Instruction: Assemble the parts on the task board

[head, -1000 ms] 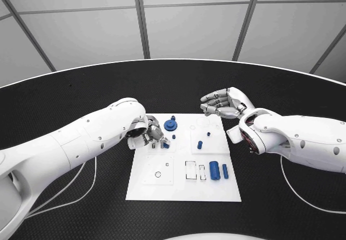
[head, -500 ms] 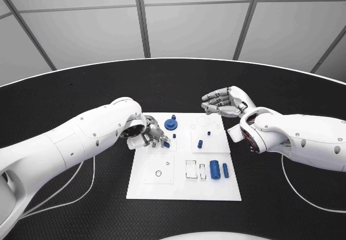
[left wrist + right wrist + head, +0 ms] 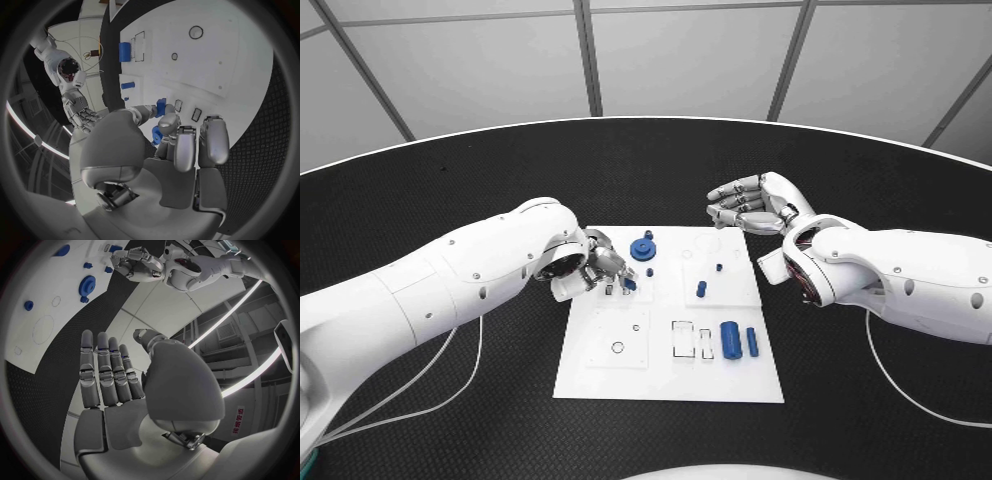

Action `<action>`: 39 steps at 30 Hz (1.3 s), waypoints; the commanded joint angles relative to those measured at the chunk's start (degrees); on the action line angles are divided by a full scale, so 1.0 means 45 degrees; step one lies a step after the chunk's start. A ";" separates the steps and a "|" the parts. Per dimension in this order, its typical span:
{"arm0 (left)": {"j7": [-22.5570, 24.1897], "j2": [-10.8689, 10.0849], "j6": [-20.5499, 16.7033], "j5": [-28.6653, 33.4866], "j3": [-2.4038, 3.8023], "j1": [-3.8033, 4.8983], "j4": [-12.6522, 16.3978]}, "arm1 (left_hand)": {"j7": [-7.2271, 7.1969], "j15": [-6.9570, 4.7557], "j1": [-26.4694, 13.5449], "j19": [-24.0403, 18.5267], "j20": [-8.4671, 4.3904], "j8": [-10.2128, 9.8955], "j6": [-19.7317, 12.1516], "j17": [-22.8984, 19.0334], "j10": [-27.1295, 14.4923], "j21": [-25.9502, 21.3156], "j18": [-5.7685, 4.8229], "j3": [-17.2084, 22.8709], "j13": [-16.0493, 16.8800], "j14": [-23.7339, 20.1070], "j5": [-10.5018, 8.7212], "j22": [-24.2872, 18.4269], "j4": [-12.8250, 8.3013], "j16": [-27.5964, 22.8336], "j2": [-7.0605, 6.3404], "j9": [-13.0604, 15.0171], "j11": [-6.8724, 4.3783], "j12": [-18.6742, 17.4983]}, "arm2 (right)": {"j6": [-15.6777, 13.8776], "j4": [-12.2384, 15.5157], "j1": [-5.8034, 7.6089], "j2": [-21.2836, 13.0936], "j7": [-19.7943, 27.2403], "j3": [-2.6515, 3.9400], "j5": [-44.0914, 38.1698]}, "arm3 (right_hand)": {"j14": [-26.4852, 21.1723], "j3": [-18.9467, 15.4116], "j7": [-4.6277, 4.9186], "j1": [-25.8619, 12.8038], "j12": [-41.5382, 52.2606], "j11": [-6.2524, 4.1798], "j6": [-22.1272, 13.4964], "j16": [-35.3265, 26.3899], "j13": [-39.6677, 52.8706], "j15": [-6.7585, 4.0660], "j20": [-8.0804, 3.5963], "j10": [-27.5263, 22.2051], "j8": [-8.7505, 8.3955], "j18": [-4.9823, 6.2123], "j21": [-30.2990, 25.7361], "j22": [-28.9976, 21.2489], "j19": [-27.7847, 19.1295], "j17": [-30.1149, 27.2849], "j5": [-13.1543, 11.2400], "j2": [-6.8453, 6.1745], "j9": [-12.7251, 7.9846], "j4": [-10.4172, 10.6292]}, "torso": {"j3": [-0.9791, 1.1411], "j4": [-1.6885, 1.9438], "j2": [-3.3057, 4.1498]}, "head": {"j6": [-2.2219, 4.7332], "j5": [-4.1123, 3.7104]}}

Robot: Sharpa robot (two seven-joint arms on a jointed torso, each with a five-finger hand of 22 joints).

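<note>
At the board's left edge, left hand pinches a blue part; right hand empty; several parts still loose.

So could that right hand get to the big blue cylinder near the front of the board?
Probably yes. The right hand is open and holds nothing, and the cylinder lies uncovered on the board, on that arm's side, with only a slimmer blue part beside it.
</note>
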 commanded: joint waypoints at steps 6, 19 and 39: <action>0.0442 -0.0276 -0.0935 -0.1450 -0.0003 -0.0007 0.0641 | -0.0069 -0.0131 -0.0127 0.0105 -0.0050 0.0090 0.0037 0.2032 0.0168 0.0080 -0.0188 0.2030 0.0103 0.0997 0.0206 0.0074 -0.1989 0.0075 -0.0058 0.0092 -0.0040 0.0145 | 0.0007 0.0005 0.0000 -0.0020 0.0019 0.0000 0.0000 | -0.0115 0.0048 0.0068 -0.0027 -0.0001 0.0034 0.0009 -0.0050 -0.0019 -0.0002 -0.0016 -0.0041 -0.0060 0.0031 -0.0011 -0.0011 -0.0073 -0.0012 0.0051 0.0074 -0.0013 -0.0007 | -0.0002 -0.0015 0.0006 | -0.0028 0.0096; 0.0621 -0.0386 -0.1113 -0.2472 -0.0007 -0.0083 0.0931 | -0.0084 -0.0148 -0.0167 0.0141 -0.0072 0.0095 0.0113 0.2037 0.0234 0.0103 -0.0197 0.2063 0.0146 0.0999 0.0358 0.0123 -0.2126 0.0078 -0.0161 0.0155 -0.0057 0.0215 | 0.0043 0.0003 -0.0001 -0.0010 0.0038 0.0000 0.0000 | -0.0114 0.0049 0.0071 -0.0043 -0.0002 0.0038 0.0008 -0.0056 -0.0019 0.0001 -0.0012 -0.0046 -0.0064 0.0032 -0.0006 -0.0042 -0.0074 -0.0015 0.0083 0.0066 -0.0015 -0.0004 | 0.0010 -0.0031 0.0028 | -0.0099 0.0161; 0.0731 -0.0392 -0.1147 -0.3574 -0.0012 -0.0530 0.0948 | -0.0118 -0.0170 -0.0237 0.0207 -0.0086 0.0115 0.0200 0.2045 0.0275 0.0138 -0.0217 0.2038 0.0078 0.1001 0.0380 0.0212 -0.2208 0.0082 -0.0278 0.0207 -0.0087 0.0205 | 0.0032 0.0036 -0.0001 -0.0034 0.0078 0.0000 0.0000 | -0.0103 0.0058 0.0071 -0.0053 -0.0001 0.0039 0.0012 -0.0057 -0.0019 -0.0001 -0.0011 -0.0047 -0.0064 0.0035 0.0002 -0.0068 -0.0068 -0.0015 0.0108 0.0078 -0.0016 0.0001 | -0.0004 -0.0021 0.0037 | -0.0195 0.0127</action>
